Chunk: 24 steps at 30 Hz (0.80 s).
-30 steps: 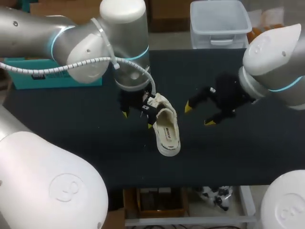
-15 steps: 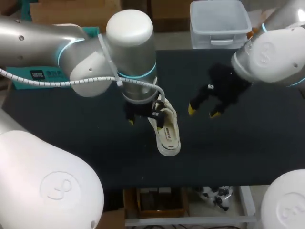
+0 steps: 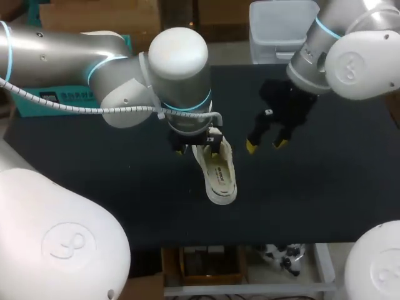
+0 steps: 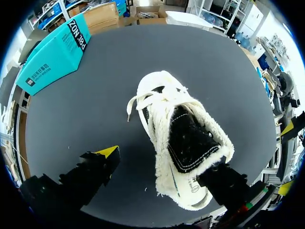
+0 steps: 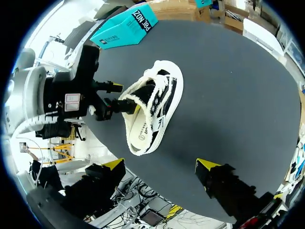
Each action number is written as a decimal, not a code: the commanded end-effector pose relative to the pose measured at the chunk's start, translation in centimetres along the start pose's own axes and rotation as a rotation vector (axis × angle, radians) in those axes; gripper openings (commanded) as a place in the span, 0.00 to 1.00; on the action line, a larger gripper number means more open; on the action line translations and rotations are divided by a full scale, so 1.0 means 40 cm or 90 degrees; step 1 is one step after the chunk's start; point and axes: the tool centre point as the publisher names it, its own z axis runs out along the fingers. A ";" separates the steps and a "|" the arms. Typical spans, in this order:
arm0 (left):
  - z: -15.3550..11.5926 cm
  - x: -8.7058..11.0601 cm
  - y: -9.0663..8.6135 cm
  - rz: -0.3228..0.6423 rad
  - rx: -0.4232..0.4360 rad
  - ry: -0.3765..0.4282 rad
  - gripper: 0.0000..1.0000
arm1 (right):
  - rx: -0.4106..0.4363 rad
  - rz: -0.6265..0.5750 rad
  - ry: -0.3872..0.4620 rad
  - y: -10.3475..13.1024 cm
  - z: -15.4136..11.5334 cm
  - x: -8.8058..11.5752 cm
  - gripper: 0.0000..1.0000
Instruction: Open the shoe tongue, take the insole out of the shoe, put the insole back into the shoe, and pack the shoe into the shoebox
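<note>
A: Shoe (image 3: 217,170) lies centre frame. Left gripper (image 3: 195,145) spread, one finger at its collar. Right gripper (image 3: 265,145) spread, apart from it.
B: Risk: unbraced, the shoe may slide or tip when pulled.

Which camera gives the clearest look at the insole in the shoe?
Right wrist view: the insole lies open to view in the heel half of the shoe. Head view shows it too, smaller. Left wrist view shows only its heel end, under the black lining.
</note>
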 end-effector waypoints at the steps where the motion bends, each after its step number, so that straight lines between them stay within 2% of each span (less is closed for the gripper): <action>1: 0.059 -0.003 -0.023 -0.004 -0.035 0.031 0.76 | -0.011 -0.034 0.006 -0.032 -0.013 -0.026 1.00; 2: 0.066 -0.002 -0.023 -0.006 -0.039 0.033 0.72 | -0.011 -0.040 0.003 -0.035 -0.014 -0.034 1.00; 5: 0.080 0.004 -0.020 -0.008 -0.052 0.043 0.52 | -0.019 -0.061 -0.009 -0.049 -0.018 -0.051 1.00; 6: 0.082 0.007 -0.017 -0.008 -0.052 0.041 0.49 | -0.023 -0.072 -0.012 -0.053 -0.021 -0.057 1.00; 13: 0.069 0.034 0.007 -0.008 -0.063 0.036 0.44 | -0.013 -0.092 -0.051 -0.061 -0.038 -0.082 1.00; 16: 0.057 0.047 0.018 -0.009 -0.064 0.032 0.47 | -0.026 -0.096 -0.055 -0.073 -0.044 -0.098 1.00; 19: 0.043 0.058 0.026 -0.013 -0.053 0.024 0.42 | -0.025 -0.096 -0.057 -0.076 -0.044 -0.106 1.00; 20: 0.041 0.058 0.027 -0.015 -0.052 0.025 0.36 | -0.025 -0.098 -0.058 -0.078 -0.044 -0.108 1.00; 21: 0.040 0.058 0.027 -0.020 -0.047 0.019 0.24 | -0.022 -0.099 -0.061 -0.079 -0.044 -0.110 1.00; 22: 0.040 0.059 0.027 -0.023 -0.046 0.017 0.05 | -0.019 -0.107 -0.064 -0.080 -0.044 -0.111 1.00; 23: 0.039 0.059 0.028 -0.025 -0.046 0.015 0.00 | -0.015 -0.112 -0.066 -0.081 -0.043 -0.112 1.00; 24: 0.039 0.059 0.028 -0.031 -0.045 0.011 0.00 | -0.011 -0.118 -0.067 -0.082 -0.042 -0.114 1.00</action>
